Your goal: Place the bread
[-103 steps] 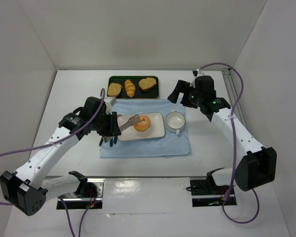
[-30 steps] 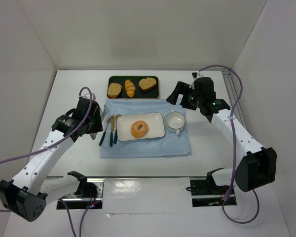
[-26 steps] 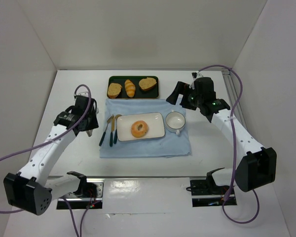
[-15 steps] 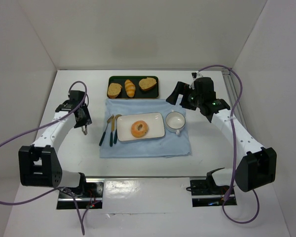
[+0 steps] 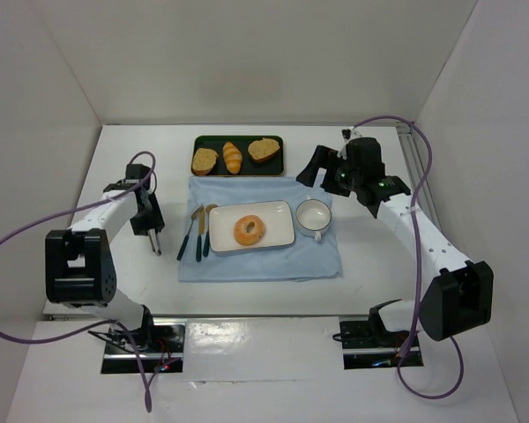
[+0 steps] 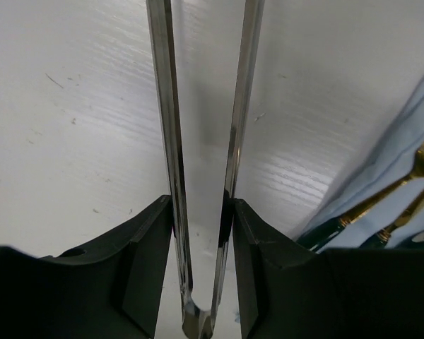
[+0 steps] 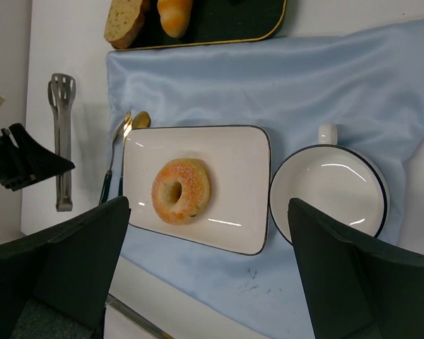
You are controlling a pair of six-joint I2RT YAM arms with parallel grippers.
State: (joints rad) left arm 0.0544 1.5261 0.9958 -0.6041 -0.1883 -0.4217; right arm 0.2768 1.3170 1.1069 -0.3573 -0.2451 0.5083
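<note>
Far left of the overhead view: the left gripper (image 5: pixel 146 214) has pulled right back off the cloth. A few seconds ago its tongs (image 5: pixel 152 236) were reaching over the plate at the bagel; now they point down at the bare table (image 5: pixel 115 291) at the left edge. The wrist view shows the fingers (image 6: pixel 145 247) clamped on both steel arms of the tongs, with nothing between the blades.

Moving right, the gold fork and spoon (image 5: pixel 195 231) lie on the left edge of the blue cloth (image 5: pixel 317 260), just beside the white rectangular plate (image 5: pixel 278 225). The bagel (image 5: pixel 249 230) sits flat on the middle of that plate, free of any tool, and it hasn't budged over the last second.

Just right of the plate is the empty white cup (image 5: pixel 314 215). Up top, the dark tray (image 5: pixel 216 141) has two bread slices and a roll on it.

At the right, the right gripper (image 5: pixel 323 172) hovers above the cup, fingers spread wide, holding nothing; it hasn't moved.

Looks to me like the placing is done, and only parking the tongs is left.
</note>
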